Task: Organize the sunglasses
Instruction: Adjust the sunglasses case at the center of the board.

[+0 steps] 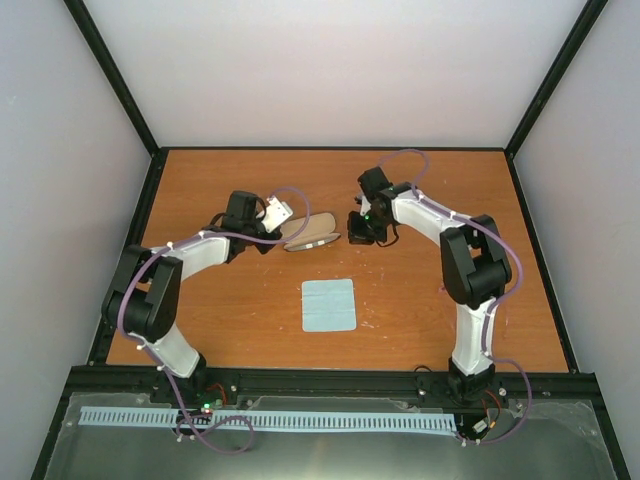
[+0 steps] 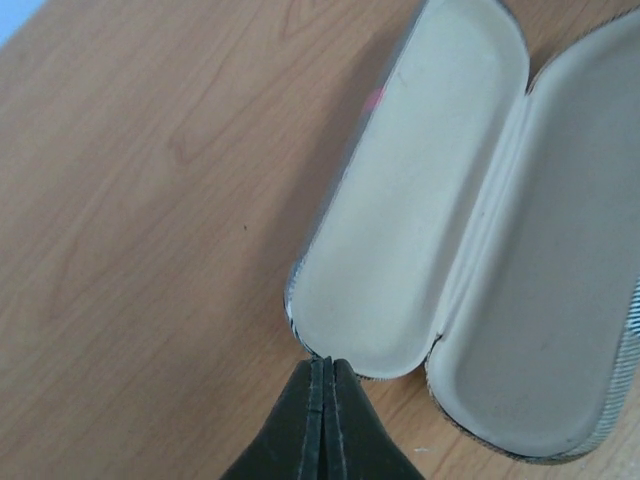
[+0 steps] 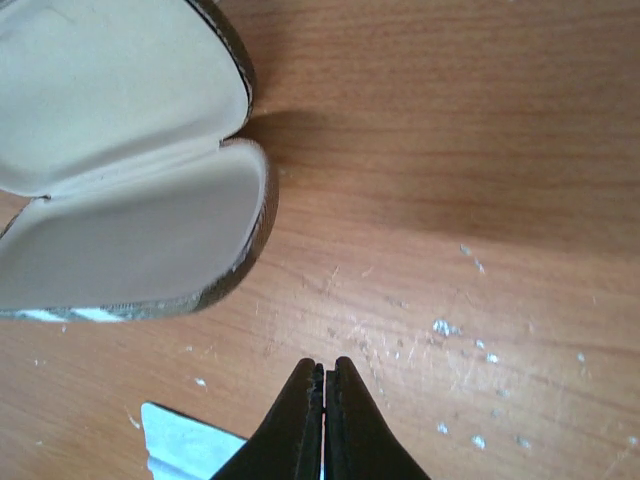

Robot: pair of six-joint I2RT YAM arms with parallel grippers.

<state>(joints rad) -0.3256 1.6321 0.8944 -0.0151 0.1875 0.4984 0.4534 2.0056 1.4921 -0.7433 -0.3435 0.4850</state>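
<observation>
The brown grey-striped case (image 1: 310, 235) lies open on the table at mid-back, and its cream lining (image 2: 420, 200) is bare. The sunglasses do not show in any view; only a tiny pink spot (image 2: 375, 97) sits at the case's outer wall, and I cannot tell what it is. My left gripper (image 2: 325, 362) is shut, its tips at the rim of the case's near end, and it also shows in the top view (image 1: 284, 237). My right gripper (image 3: 323, 365) is shut and empty over bare table, just right of the case (image 3: 130, 240); it shows in the top view too (image 1: 356, 228).
The light blue square cloth (image 1: 329, 305) lies flat in front of the case, and one corner of it shows in the right wrist view (image 3: 185, 445). White specks dot the wood near the right gripper. Black frame rails edge the table.
</observation>
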